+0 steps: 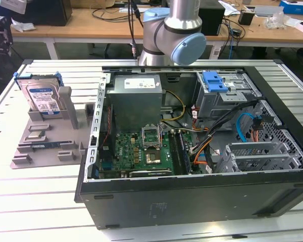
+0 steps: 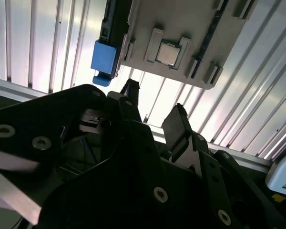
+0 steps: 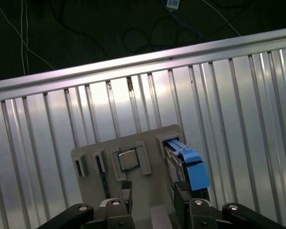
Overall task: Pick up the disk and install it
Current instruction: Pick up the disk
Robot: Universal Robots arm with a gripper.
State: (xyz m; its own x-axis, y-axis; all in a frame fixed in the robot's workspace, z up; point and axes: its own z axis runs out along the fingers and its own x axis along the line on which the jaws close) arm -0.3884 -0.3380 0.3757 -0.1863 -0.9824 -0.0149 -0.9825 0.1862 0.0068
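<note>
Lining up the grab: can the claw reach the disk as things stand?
Probably yes. The disk stands upright in its holder, top edge exposed, and the open claw hangs near it with nothing between them.

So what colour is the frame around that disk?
Blue; the bracket shows best in the exterior view.

Lower edge of disk (image 1: 42, 97) behind grey holder (image 1: 46, 132)
</note>
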